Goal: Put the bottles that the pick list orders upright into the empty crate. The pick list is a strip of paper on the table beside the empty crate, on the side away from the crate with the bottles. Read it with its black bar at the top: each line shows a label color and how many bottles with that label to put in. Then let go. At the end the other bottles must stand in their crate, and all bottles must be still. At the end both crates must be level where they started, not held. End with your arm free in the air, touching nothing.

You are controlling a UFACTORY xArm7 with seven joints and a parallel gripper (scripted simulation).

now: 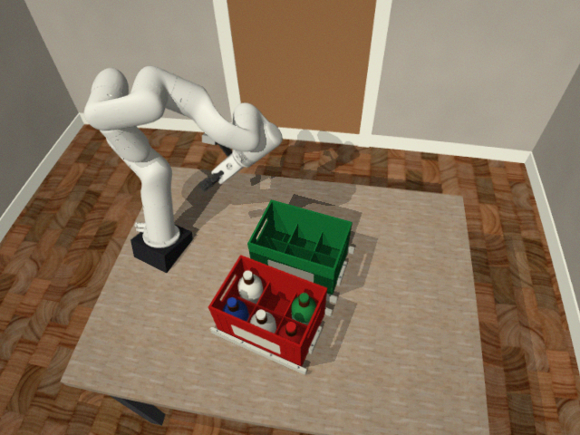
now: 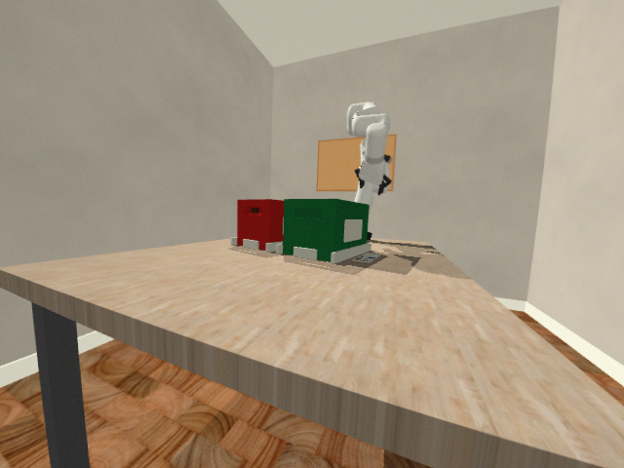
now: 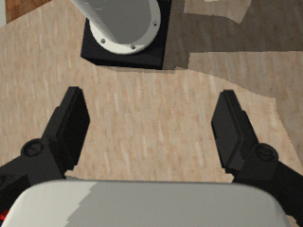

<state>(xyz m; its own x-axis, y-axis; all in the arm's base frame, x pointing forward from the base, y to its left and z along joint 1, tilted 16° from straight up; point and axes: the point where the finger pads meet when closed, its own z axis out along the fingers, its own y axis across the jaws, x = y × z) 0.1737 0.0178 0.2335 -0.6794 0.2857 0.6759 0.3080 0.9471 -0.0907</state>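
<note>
My gripper is open and empty, high above the table's back left, well away from both crates. The red crate holds several upright bottles: two white ones, a blue one, a green one and a red one. One middle cell is empty. The green crate behind it is empty. The pick list lies flat beside the green crate; its lines are too small to read, and it is hidden in the top view.
The arm's black base stands on the wooden table left of the crates. Both crates sit between low white stops. Walls and a brown board stand behind.
</note>
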